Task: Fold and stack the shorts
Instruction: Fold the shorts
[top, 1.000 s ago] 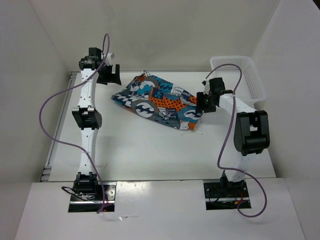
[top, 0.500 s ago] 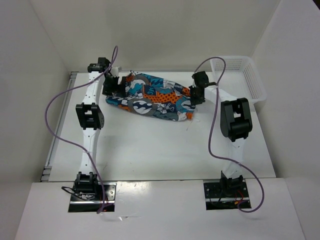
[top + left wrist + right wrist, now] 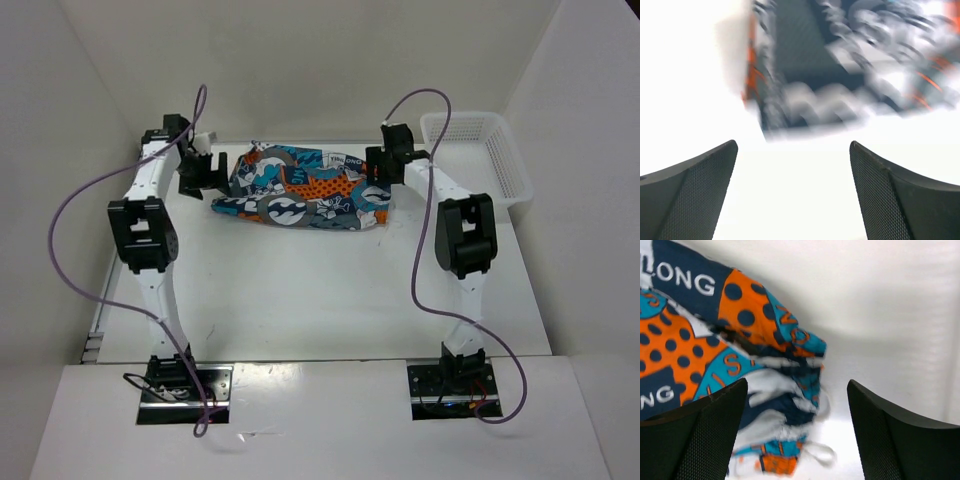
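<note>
The shorts (image 3: 298, 190), a patchwork of blue, orange, white and grey, lie bunched in a long strip at the back middle of the white table (image 3: 300, 290). My left gripper (image 3: 200, 173) is open and empty just off their left end. In the left wrist view (image 3: 794, 192) the shorts (image 3: 850, 60) are a blur beyond the fingertips. My right gripper (image 3: 378, 177) is open at their right end. In the right wrist view (image 3: 797, 432) the crumpled edge of the shorts (image 3: 700, 340) and a white drawstring loop (image 3: 820, 454) lie between the fingers, not gripped.
A white plastic basket (image 3: 480, 150) stands at the back right corner. White walls close in the table at the back and both sides. Purple cables loop above both arms.
The right arm has swung toward the back wall. The shorts have shifted left and back and lie more level. The left gripper has drawn off the left end of the shorts.
</note>
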Robot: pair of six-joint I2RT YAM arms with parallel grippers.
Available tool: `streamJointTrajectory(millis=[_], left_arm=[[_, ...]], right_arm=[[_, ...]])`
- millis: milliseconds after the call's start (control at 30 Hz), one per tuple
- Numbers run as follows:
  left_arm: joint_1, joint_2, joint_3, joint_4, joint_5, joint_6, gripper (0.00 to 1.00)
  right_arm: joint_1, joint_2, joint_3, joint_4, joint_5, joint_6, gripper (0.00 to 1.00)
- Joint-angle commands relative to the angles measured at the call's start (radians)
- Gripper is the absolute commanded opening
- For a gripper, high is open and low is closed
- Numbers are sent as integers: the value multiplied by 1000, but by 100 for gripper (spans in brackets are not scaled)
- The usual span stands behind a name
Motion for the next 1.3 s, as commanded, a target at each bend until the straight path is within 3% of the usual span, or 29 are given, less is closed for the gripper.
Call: streamJointTrajectory(millis=[0,33,67,233,533,867,967,1033,1100,1167,1200,1267], left_arm=[[-78,-337,-128,172,-55,5,99],[-78,-365,-157,172,8,5,99],[-39,-397,-299,213,31,5,99],[-17,-575,-663,377,-108,5,99],[-31,-474,-552,460,-77,5,99],[-31,-291,-527,509,-104,5,99],[-57,-256,-558,544,-168,5,99],[-66,-245,-558,555,-180,5,99],[-66,-233,-558,555,-180,5,99],[-66,-224,-571,578,-193,5,99],[-66,-212,-572,578,-193,5,99],[-66,-196,-599,596,-205,5,96]], right_arm=[[17,-168,-40,53,89,-54,86],[17,-190,-76,53,89,-66,86],[17,-228,-93,53,89,-76,86],[17,-340,-232,19,0,-129,87],[17,-374,-452,25,-189,79,85],[17,-193,-348,58,-219,188,82],[17,-144,-309,58,-197,236,80],[17,-104,-294,58,-173,256,76],[17,-86,-272,58,-164,266,64],[17,-77,-272,58,-155,266,48],[17,-77,-272,58,-155,266,32],[17,-110,-303,45,-143,257,18]])
